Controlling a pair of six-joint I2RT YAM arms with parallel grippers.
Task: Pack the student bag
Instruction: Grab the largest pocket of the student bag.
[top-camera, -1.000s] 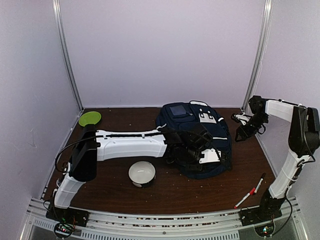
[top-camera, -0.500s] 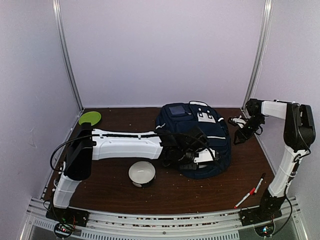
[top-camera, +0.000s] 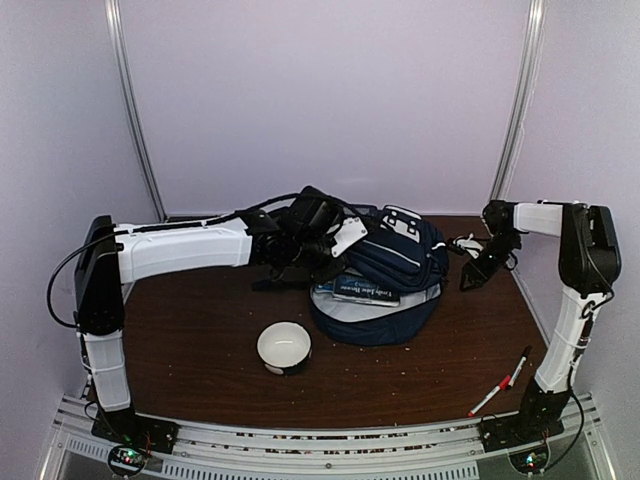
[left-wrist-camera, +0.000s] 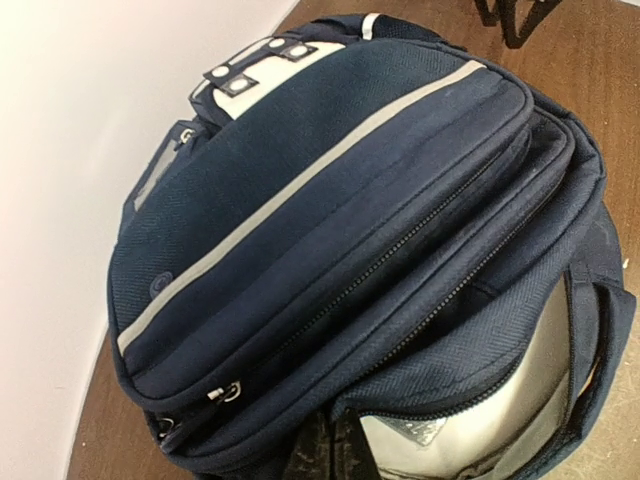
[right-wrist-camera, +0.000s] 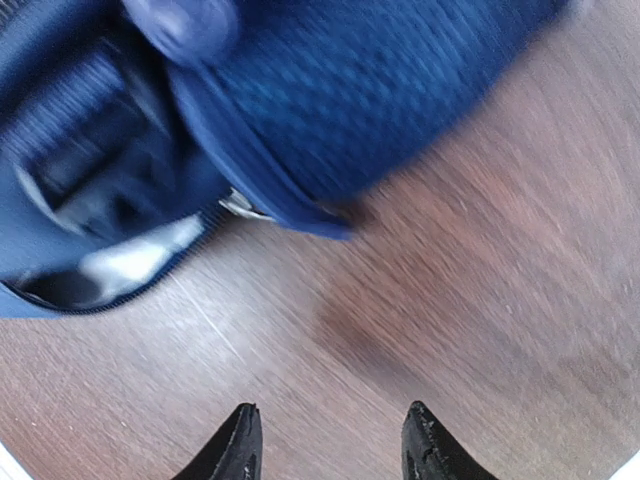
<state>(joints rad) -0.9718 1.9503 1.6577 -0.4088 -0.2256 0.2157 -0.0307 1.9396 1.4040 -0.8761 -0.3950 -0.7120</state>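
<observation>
Check the bag (top-camera: 380, 322), mid-table: the left gripper (top-camera: 322, 238) clamps its raised flap (top-camera: 400, 255); a book (top-camera: 365, 292) lies inside. The right gripper (right-wrist-camera: 330, 440) stands open beside it. Your pens (top-camera: 490, 397) and bowl (top-camera: 284, 347) lie outside, unpacked.

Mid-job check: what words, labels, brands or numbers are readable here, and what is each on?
No text reads clearly in any view.
Book inside the open backpack: printed lines on the cover, too small and blurred to read.
Round badge on the backpack: too small to read.
Markers: no readable print.
</observation>
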